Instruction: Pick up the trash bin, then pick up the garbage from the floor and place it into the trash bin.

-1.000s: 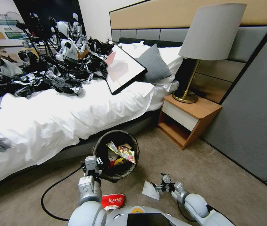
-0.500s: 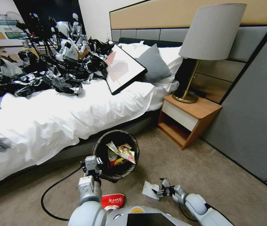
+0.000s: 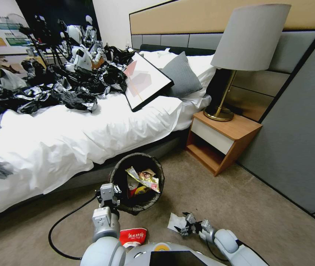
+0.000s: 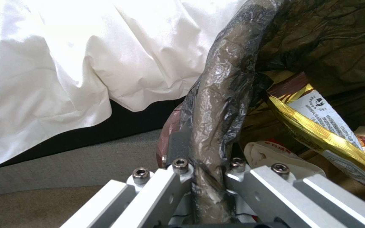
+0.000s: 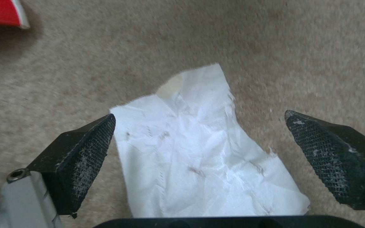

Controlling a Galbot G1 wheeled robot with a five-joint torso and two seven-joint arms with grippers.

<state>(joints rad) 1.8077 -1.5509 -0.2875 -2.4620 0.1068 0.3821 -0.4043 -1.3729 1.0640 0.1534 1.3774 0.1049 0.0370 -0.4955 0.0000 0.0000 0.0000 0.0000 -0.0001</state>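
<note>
1. Right wrist view: the right end effector [image 5: 199, 158] hangs just above the carpet floor [image 5: 296, 47] with its jaws spread wide, one black textured pad on either side of the white tissue [image 5: 199, 148], neither pad touching it.
2. The tissue lies flat and crumpled on the carpet; in the head view it sits to the right of the trash bin [image 3: 137, 183], with the right end effector [image 3: 184, 224] at its near edge.
3. A corner of the red-and-white snack wrapper [image 5: 1, 12] lies farther off on the carpet; the head view shows it [image 3: 132, 236] near the robot's base, below the bin.
4. The left end effector [image 4: 206, 177] is clamped on the bin's rim, the black bag liner [image 4: 220, 104] pinched between its jaws.
5. The bin stands beside the bed [image 3: 72, 140] and already holds a gold-edged wrapper [image 3: 144, 179] and other pieces.
6. A wooden nightstand [image 3: 222, 142] with a lamp [image 3: 244, 48] stands well to the right.
</note>
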